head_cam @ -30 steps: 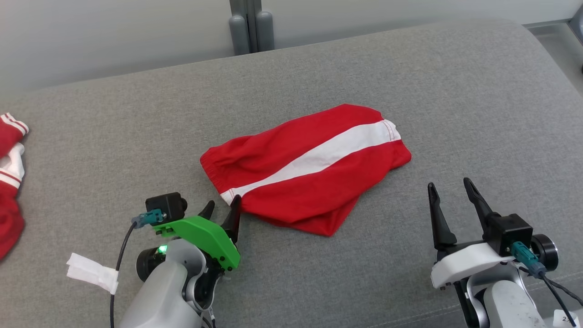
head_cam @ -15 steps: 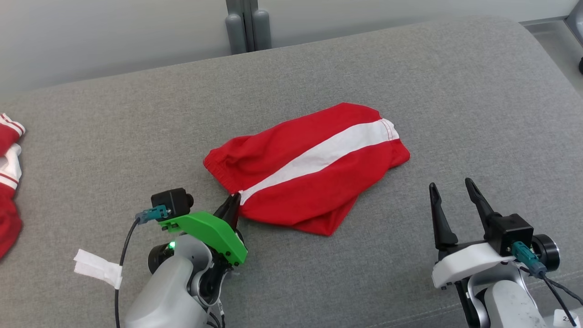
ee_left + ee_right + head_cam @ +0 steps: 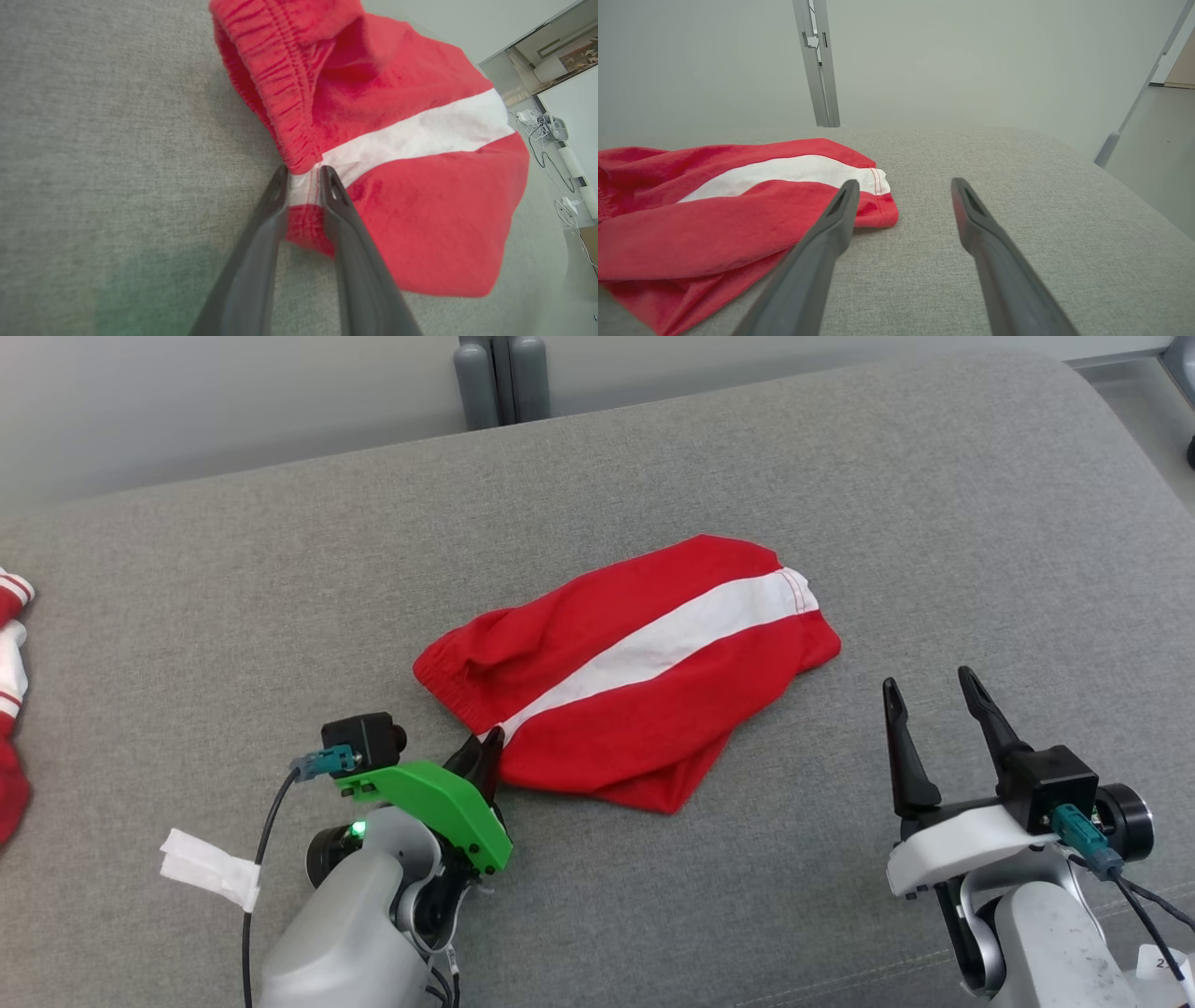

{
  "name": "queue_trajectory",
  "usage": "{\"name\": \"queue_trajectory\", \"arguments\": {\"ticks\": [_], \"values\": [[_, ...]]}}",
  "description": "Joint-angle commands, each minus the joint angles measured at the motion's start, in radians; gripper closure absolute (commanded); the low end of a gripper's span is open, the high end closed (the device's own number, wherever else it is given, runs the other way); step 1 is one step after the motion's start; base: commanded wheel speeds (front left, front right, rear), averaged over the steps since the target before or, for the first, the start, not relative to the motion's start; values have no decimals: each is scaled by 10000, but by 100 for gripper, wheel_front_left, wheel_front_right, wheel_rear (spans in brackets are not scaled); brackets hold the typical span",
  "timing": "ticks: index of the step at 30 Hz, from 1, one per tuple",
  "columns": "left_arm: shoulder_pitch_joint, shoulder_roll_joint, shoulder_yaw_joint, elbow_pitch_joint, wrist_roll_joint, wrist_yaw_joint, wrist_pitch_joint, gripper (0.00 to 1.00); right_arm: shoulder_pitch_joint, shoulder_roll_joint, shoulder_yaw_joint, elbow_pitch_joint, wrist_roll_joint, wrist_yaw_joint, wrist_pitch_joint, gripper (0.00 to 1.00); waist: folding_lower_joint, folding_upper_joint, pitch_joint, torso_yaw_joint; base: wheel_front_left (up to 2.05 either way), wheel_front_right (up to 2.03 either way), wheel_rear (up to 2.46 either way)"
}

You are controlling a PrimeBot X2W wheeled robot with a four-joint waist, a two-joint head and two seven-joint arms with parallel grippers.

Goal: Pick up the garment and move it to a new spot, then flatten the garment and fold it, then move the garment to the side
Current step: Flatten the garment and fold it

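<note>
Garment being pinched at its waistband corner

The red garment with its white stripe is lying near the middle of the grey cushion; its near-left waistband corner, at the stripe's end, is being clamped between the fingers of the left gripper, whose jaws were standing apart around that corner a second ago; the right gripper is being held wide open near the garment's right hem, apart from it, as before; the head camera is being shifted slightly.
</note>
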Motion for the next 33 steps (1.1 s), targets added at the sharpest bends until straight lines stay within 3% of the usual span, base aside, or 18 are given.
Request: {"name": "queue_trajectory", "arguments": {"ticks": [1, 8, 10, 11, 16, 22, 33], "values": [[-209, 37, -31, 48, -90, -18, -40, 68, -85, -29, -34, -32, -41, -3, -33, 0, 0, -1, 34, 4, 0, 0, 0], [-408, 37, -279, 243, 111, -20, 29, 68, -588, -29, -126, 88, -441, -3, -31, 0, 0, -1, 176, 88, 0, 0, 0], [-459, 38, -341, 166, 124, -37, -136, 96, -879, -27, -143, 203, -551, -3, -33, 0, 0, -1, 237, 135, 0, 0, 0], [-498, 38, -358, 117, 153, -45, -255, 100, -1059, -27, -138, 357, -636, -3, -31, 0, 0, -1, 272, 166, 0, 0, 0], [-636, 38, -464, -153, 200, -58, -659, 100, -2250, -273, -69, 1939, -1038, -3, 306, 0, 0, -1, 448, 388, 0, 0, 0], [-696, 64, -519, -519, 293, -73, -1002, 100, -3836, -1029, 329, 3848, -589, -3, 1218, 0, 0, -1, 733, 813, 0, 0, 0], [-554, 126, -635, -1289, 349, 122, -1170, 100, -5811, -1580, 1633, 6290, 783, -6, 2003, 0, 0, -1, 1350, 1373, 0, 0, 0]]}}
